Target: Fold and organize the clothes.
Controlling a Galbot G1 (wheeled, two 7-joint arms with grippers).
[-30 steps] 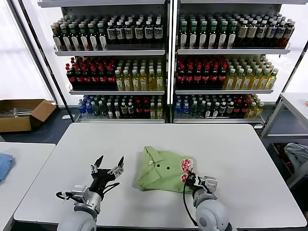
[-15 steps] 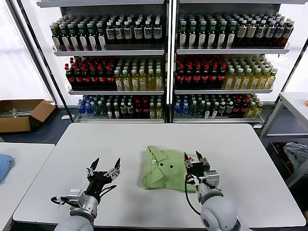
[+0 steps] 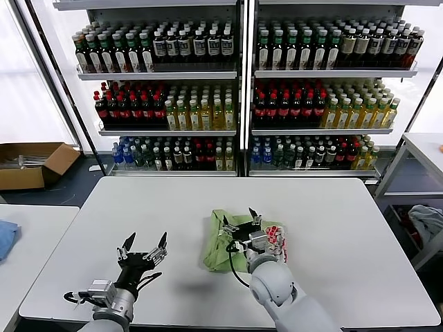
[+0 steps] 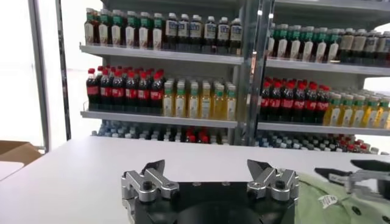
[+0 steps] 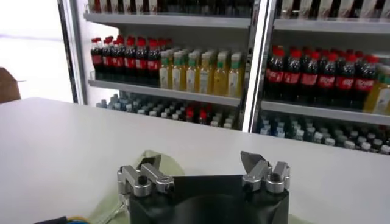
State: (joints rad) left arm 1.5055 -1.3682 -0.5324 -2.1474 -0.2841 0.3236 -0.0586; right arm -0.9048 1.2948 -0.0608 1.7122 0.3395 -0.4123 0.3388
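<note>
Bottle shelves (image 3: 242, 90) behind white table (image 3: 104, 214); cardboard box (image 3: 31, 162) on floor, left.

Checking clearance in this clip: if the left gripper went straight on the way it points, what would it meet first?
Probably nothing on the table. The left gripper, open, points toward the far edge over bare tabletop. The shirt lies off to its right, out of line. Depth beyond the edge is unclear.

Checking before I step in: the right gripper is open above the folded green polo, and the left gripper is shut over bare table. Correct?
Not quite. The left gripper is open, not shut, as the left wrist view shows. The right gripper is open above the green polo.
</note>
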